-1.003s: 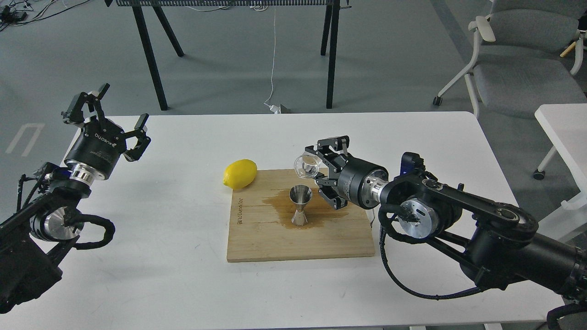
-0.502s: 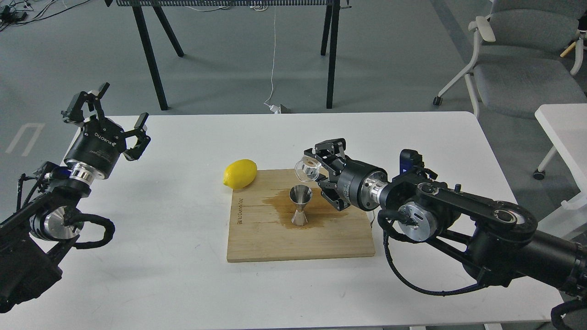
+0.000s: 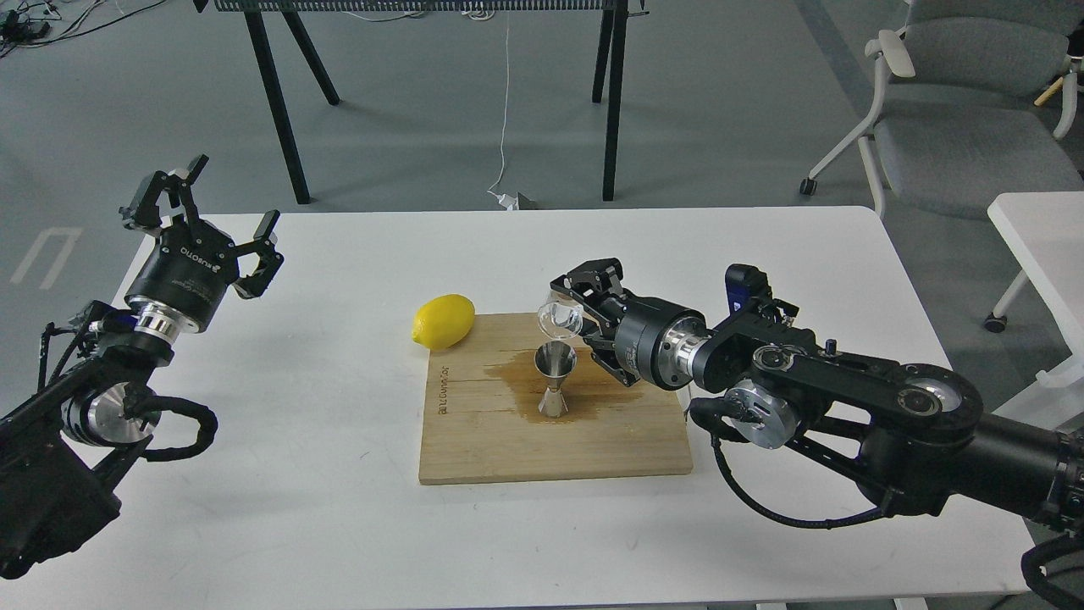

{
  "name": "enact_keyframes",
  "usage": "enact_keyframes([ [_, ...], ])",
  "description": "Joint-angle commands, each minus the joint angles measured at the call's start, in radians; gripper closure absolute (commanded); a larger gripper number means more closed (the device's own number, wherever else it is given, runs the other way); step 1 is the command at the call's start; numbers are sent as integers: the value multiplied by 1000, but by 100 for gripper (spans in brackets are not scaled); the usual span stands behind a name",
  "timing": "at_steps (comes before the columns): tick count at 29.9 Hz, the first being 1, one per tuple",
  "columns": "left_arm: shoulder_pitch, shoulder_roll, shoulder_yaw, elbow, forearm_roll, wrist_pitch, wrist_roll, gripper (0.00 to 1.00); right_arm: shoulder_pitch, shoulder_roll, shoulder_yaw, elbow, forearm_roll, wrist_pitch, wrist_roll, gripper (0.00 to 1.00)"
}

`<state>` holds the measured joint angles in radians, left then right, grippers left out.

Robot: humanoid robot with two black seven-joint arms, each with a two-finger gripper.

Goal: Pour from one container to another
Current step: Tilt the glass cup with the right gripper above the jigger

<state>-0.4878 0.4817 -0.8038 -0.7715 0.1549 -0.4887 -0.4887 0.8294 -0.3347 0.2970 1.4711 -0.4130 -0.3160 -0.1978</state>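
the right hand (image 3: 574, 307) is closed around the small clear glass cup (image 3: 560, 318), holding it tipped over just above and slightly behind the mouth of the steel jigger (image 3: 555, 379). the left hand (image 3: 212, 229) hangs over the far left part of the white table (image 3: 339, 525), well away from everything, with its fingers spread wide and nothing between them.

the pour looks to be in its middle or late part. the cup is lifted, carried over and tilted, so the pick-up and the approach are done. whether liquid is running at this instant is too fine to see, and how full the jigger is cannot be told from here. what seems left is to finish emptying the cup, bring it upright and set it down.

the cup is short, round and fully transparent, catching light at its rim, and looks smaller than the lemon (image 3: 443, 321) that sits at the far left corner of the wooden board (image 3: 555, 449). the jigger stands upright near the middle of the board, shiny and hourglass-shaped. a brown wet stain (image 3: 512, 381) spreads on the board around its foot and off to its left, which suggests some liquid has missed.
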Motion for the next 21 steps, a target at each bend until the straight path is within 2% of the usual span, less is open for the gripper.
enact_keyframes([
  [1, 0, 0, 0, 8, 0, 0, 0, 2, 20, -1, -33, 0, -27, 0, 0, 55],
  [21, 0, -2, 0, 9, 0, 0, 0, 2, 46, -21, -79, 0, -89, 0, 0, 55],
])
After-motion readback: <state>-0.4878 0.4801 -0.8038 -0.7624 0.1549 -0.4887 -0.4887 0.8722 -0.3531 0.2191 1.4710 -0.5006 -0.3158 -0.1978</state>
